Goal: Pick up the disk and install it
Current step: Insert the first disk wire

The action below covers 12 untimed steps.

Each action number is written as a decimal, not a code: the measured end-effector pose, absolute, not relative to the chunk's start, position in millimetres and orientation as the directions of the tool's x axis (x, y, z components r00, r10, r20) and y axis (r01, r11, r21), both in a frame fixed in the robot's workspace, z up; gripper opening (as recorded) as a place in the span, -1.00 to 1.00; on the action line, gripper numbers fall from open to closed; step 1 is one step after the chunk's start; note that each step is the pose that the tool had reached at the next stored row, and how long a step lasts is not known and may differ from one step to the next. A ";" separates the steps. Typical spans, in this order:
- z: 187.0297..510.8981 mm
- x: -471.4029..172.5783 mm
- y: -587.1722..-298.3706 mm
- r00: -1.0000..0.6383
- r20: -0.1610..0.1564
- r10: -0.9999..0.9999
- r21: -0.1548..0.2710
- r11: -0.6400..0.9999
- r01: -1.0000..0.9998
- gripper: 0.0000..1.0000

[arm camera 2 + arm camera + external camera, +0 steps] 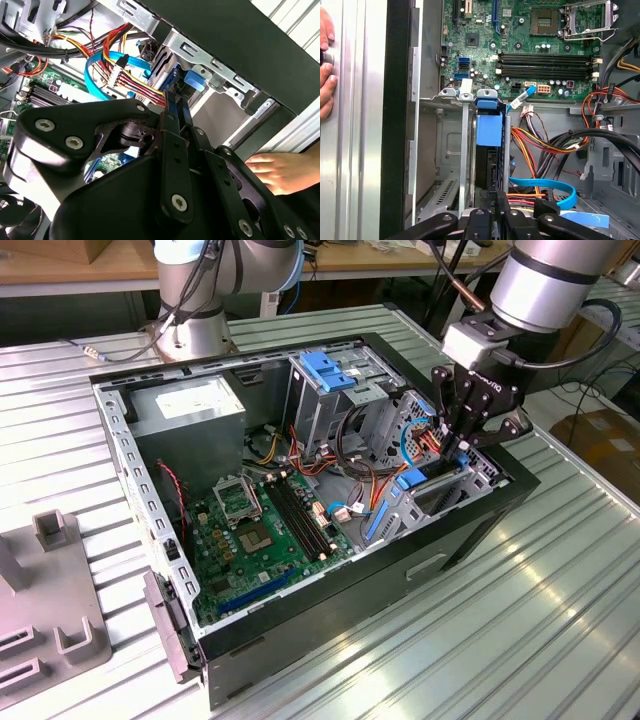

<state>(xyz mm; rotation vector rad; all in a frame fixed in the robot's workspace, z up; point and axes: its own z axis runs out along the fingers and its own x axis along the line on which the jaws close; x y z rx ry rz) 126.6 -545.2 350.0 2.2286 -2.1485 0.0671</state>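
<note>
Blue-railed disk [488, 131] upright in its bay, just beyond the clenched hand [501, 212].

- No print can be read anywhere except the name ROBOTIQ on the claw.
- The power supply [190, 408] bears a white label, its print too small to make out.
- The motherboard [530, 47] carries tiny white markings, none legible.

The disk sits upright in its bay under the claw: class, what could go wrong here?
1. The claw hangs close to loose power cables and a blue data cable; it might snag them.
2. The disk may bind in the metal cage if tilted.
3. A hand rests beside the case.
</note>
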 end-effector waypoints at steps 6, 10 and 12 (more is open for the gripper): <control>349.9 126.7 -545.0 0.019 0.063 -0.998 0.003 -0.019 -1.000 -0.67; 348.5 126.6 -545.0 0.020 0.063 -0.998 0.003 -0.019 -1.000 -0.67; 348.1 126.7 -545.0 0.020 0.062 -0.998 0.003 -0.020 -1.000 -0.67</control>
